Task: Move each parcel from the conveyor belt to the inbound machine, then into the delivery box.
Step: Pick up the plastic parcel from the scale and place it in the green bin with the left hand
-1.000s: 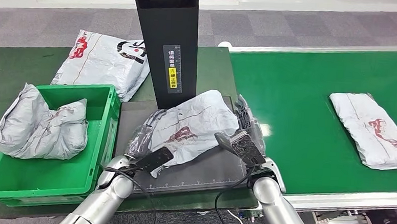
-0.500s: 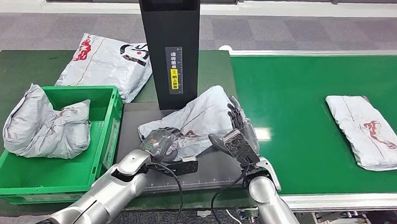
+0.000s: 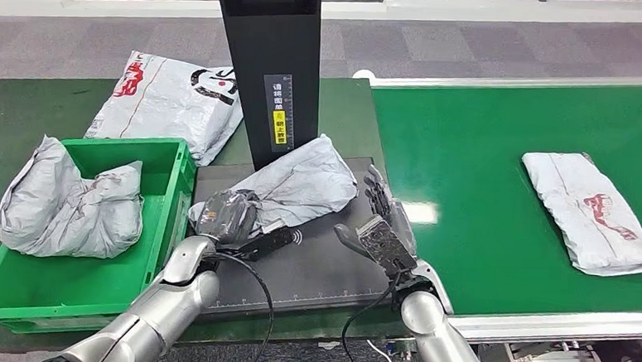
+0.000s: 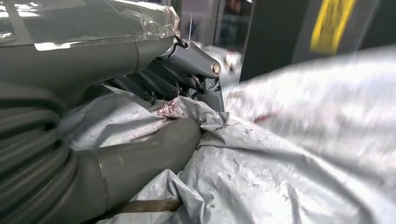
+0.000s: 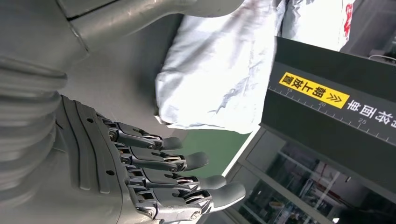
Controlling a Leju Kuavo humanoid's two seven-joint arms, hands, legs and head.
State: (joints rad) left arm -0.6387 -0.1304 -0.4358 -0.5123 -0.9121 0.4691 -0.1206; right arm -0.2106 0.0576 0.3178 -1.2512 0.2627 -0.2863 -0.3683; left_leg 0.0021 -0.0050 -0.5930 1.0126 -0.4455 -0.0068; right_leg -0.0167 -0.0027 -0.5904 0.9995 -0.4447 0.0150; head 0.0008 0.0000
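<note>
A crumpled grey parcel (image 3: pixel 301 180) lies on the dark inbound machine plate (image 3: pixel 313 272), at the foot of the black scanner column (image 3: pixel 267 70). My left hand (image 3: pixel 229 216) grips the parcel's near left corner; the left wrist view has my thumb (image 4: pixel 140 161) and fingers (image 4: pixel 196 74) pinching a fold of the parcel (image 4: pixel 299 140). My right hand (image 3: pixel 384 222) stands open just right of the parcel, apart from it, fingers (image 5: pixel 187 161) spread. Another grey parcel (image 3: pixel 590 212) lies on the green conveyor belt (image 3: pixel 485 156). The green delivery box (image 3: pixel 89 277) holds one grey parcel (image 3: pixel 67 205).
A large white and grey parcel (image 3: pixel 168 98) lies on the dark green table (image 3: pixel 22 116) behind the box. The box's right wall stands close to the plate's left edge. The conveyor's metal rail (image 3: pixel 559 322) runs along the front right.
My left hand has closed on the parcel's corner and dragged the parcel left toward the box. My right hand has stayed open and now stands apart from it.
</note>
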